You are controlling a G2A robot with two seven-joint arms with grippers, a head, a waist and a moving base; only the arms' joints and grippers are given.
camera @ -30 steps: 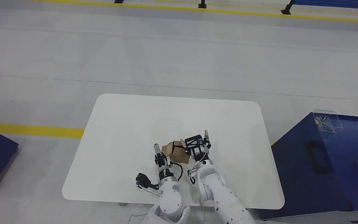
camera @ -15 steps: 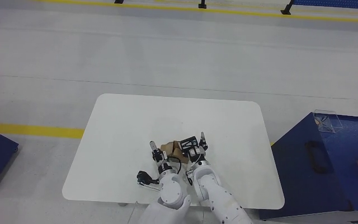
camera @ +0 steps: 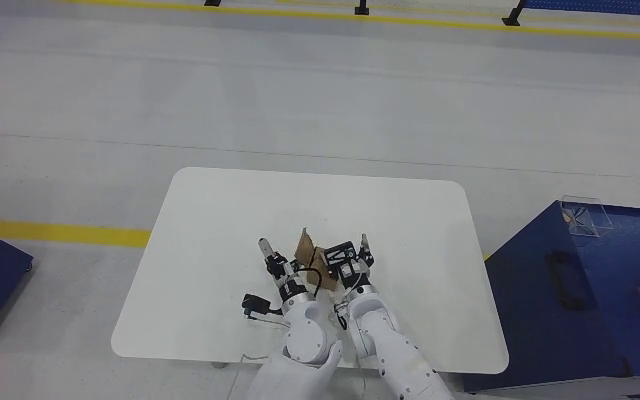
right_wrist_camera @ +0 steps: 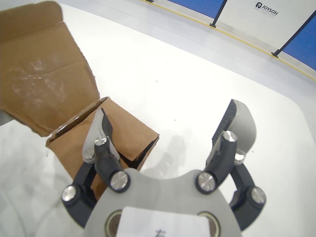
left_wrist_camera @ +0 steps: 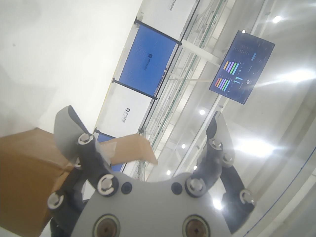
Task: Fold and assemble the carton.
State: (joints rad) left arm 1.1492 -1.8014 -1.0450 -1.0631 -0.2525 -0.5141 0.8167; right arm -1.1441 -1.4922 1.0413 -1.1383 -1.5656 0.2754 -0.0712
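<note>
A small brown carton rests on the white table between my two grippers, with one flap standing up. In the right wrist view the carton has a wide flap raised above its body. My right gripper is open, and one of its fingers is over the carton's folded-in top flaps. My left gripper is also open and tilted up toward the ceiling. The carton lies beside one of its fingers, with a flap sticking out behind it. From above, the left gripper is left of the carton and the right gripper is right of it.
The table's far half and both sides are bare white surface. A dark blue cabinet stands off the table's right edge. A yellow floor line runs to the left.
The left gripper has swung out to the left of the carton and tilted upward. A carton flap has risen from lying low to standing up. The right gripper has hardly moved.
</note>
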